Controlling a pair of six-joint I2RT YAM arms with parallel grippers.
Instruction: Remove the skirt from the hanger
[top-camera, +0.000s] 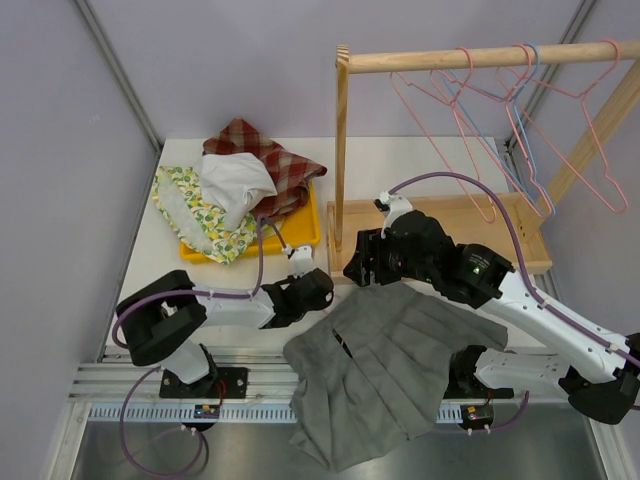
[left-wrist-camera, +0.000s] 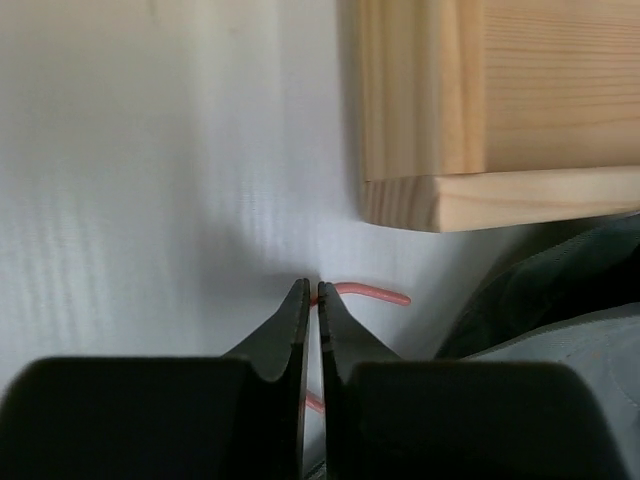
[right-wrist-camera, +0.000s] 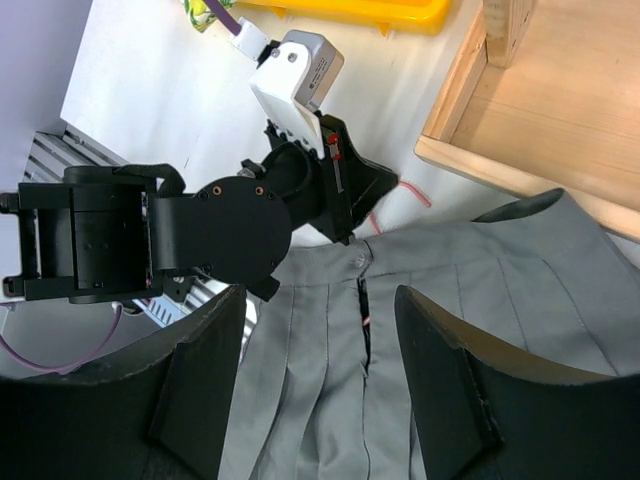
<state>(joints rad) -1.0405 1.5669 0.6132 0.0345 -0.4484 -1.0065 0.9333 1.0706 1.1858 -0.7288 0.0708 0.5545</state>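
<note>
The grey pleated skirt (top-camera: 385, 370) lies flat at the near edge of the table, its buttoned waistband (right-wrist-camera: 380, 255) toward the wooden rack. A pink wire hanger hook (left-wrist-camera: 375, 292) sticks out past the waistband onto the white table. A bit of pink wire also shows inside the skirt's slit. My left gripper (left-wrist-camera: 311, 290) is shut on that hook right at its fingertips. It shows in the right wrist view as the black left gripper (right-wrist-camera: 358, 222) at the waistband. My right gripper (right-wrist-camera: 318, 295) hovers open above the skirt (right-wrist-camera: 320, 390), with nothing between its fingers.
A wooden rack base (top-camera: 470, 225) lies just beyond the waistband, its corner (left-wrist-camera: 480, 195) close above the hook. Several pink and blue wire hangers (top-camera: 560, 120) hang from its rail (top-camera: 480, 57). At the back left, a yellow tray (top-camera: 300, 235) holds a pile of clothes (top-camera: 240, 180).
</note>
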